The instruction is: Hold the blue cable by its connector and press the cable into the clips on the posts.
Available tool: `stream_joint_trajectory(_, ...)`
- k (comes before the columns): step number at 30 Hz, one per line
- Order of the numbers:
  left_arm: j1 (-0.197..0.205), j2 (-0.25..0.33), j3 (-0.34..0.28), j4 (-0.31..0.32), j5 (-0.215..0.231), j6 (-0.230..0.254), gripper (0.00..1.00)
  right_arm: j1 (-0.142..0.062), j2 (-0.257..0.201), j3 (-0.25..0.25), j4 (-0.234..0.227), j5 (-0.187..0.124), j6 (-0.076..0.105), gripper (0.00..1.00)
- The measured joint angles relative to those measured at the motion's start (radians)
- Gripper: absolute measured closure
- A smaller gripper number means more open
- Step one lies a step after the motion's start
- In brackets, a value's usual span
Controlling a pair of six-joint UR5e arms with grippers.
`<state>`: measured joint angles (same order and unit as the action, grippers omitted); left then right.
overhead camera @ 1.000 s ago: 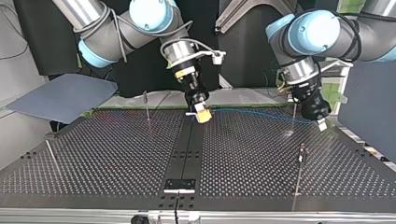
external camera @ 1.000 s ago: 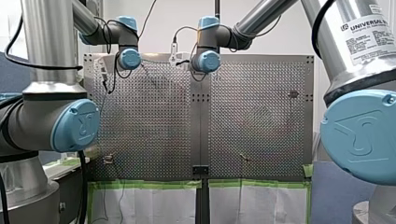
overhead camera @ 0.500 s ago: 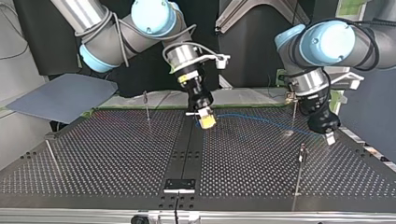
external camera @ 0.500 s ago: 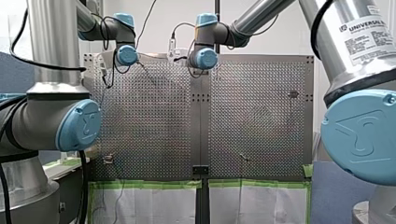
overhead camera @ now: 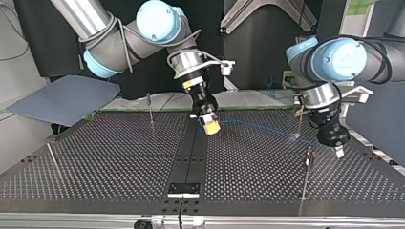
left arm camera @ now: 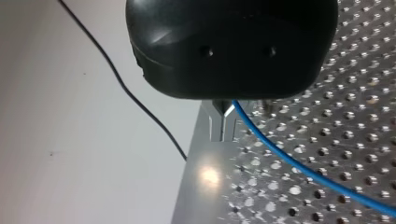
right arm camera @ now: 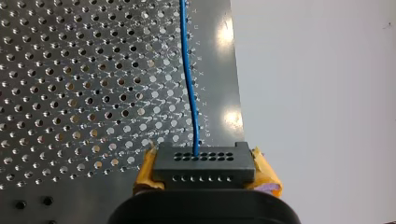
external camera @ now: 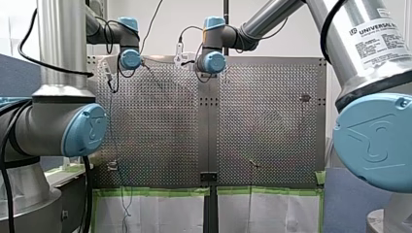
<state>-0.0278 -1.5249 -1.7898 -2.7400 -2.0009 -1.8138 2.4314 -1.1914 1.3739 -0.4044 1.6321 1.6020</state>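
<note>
Perforated steel covers the counter (overhead camera: 119, 157), and both arms reach down over its far half in the top view. At that view's left comes my right arm (overhead camera: 119, 43), at its right my left arm (overhead camera: 353, 55). The right pincer (overhead camera: 210, 127) hovers just over the counter's dark middle strip (overhead camera: 188, 157), its yellow pads (right arm camera: 266, 172) clamped on either side of the black connector (right arm camera: 203, 167). The left pincer (overhead camera: 338, 149) hangs low near the counter's right edge in the top view. In its wrist view the metal fingers (left arm camera: 215, 126) stand close together and the blue cable (overhead camera: 258, 125) comes out from between them, so I judge it pinched there. From the connector the cable runs in a shallow line across to the left pincer, just above the holes.

Over the past second the left pincer has travelled toward the top view's camera, away from the far post (overhead camera: 299, 117) and down to just beside the nearer post (overhead camera: 308, 164). The right pincer drifted only a little the same way. That swings the cable's free stretch toward the nearer post's clip (overhead camera: 309, 151). I judge the routing is under way with no clip holding the cable yet. Whether the line touches the far post's foot I cannot tell. The next move probably calls for laying the cable over that clip and pressing down while the connector end keeps it tight.
</note>
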Motion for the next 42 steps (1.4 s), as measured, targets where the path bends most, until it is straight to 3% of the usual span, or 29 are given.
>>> stream_joint_trajectory(18, 0.049, -0.011, 0.025, 0.007, 0.046, -0.036, 0.99, -0.003, 0.002, -0.008, 0.006, -0.001, 0.0, 1.0)
stream_joint_trajectory(30, 0.05, -0.012, 0.022, -0.001, 0.052, -0.041, 0.99, -0.011, 0.005, -0.009, 0.009, -0.001, 0.0, 1.0)
stream_joint_trajectory(42, 0.059, -0.073, 0.022, 0.053, 0.109, -0.059, 0.99, -0.031, 0.009, -0.009, 0.012, -0.001, 0.001, 1.0)
